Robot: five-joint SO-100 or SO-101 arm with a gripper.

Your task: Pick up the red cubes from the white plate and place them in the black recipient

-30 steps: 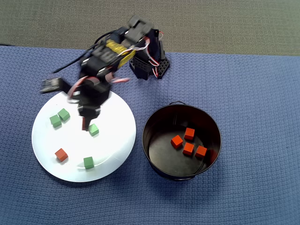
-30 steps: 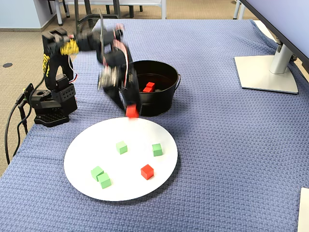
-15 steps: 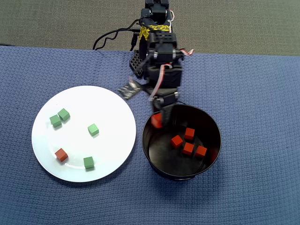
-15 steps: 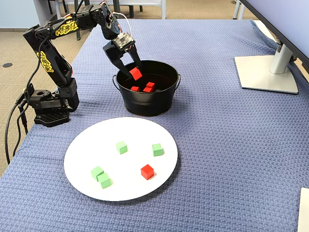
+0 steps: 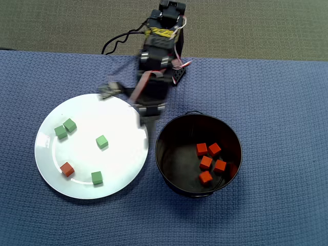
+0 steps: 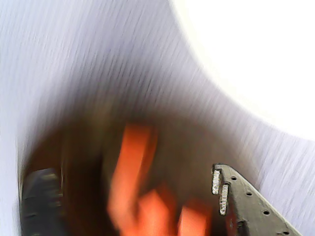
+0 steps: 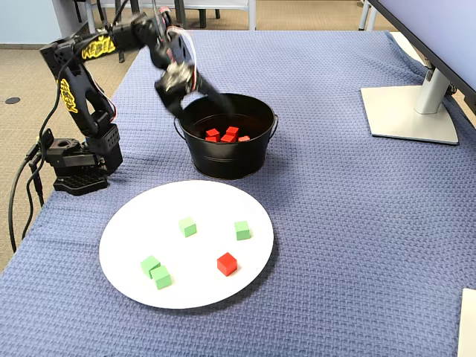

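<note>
On the white plate (image 7: 126, 223), nearest the fixed camera, one red cube (image 7: 227, 263) lies among green cubes (image 7: 155, 272); we judge it light, rigid, best pinched across flat faces; beyond, five red cubes sit in the black recipient (image 7: 256, 156); gripper (image 5: 142, 120) blurred, jaws' state unreadable; blue woven cloth (image 7: 357, 223) covers the table.

Table covering: a blue-grey woven cloth (image 7: 335, 223) lay over the whole work surface.
Floor: tan carpet (image 7: 22, 74) showed beyond the table's left edge in the fixed view; the overhead view showed a grey-green strip (image 5: 256, 25) past the cloth.
Furniture: a monitor stand's pale flat base (image 7: 409, 113) sat on the cloth at right; dark chair or table legs (image 7: 134, 13) stood behind.
Light: even, soft, indoor.
</note>
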